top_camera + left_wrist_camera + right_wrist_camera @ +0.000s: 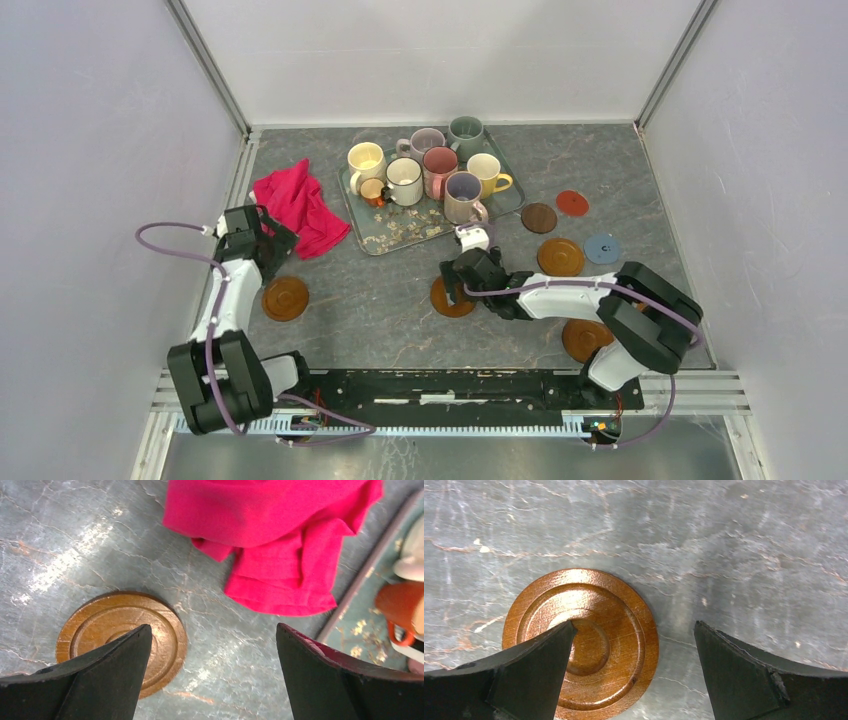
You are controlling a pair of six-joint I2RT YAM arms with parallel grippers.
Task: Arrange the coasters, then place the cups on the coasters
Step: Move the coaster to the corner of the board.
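- The coasters (561,256) lie scattered over the counter (380,320), not yet arranged.
- All cups (404,180) stand on the floral tray (400,235); none sits on a coaster.
- Left gripper (212,630) and right gripper (634,625) each hover over an orange-brown coaster (614,630), fingers (100,680) spread wide and empty.

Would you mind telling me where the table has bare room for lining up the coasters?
The widest bare stretch lies between the left coaster and the coaster by the right fingers. The table's far right corner behind the red coaster is free too. The tray and the coasters clustered at the right are crowded.
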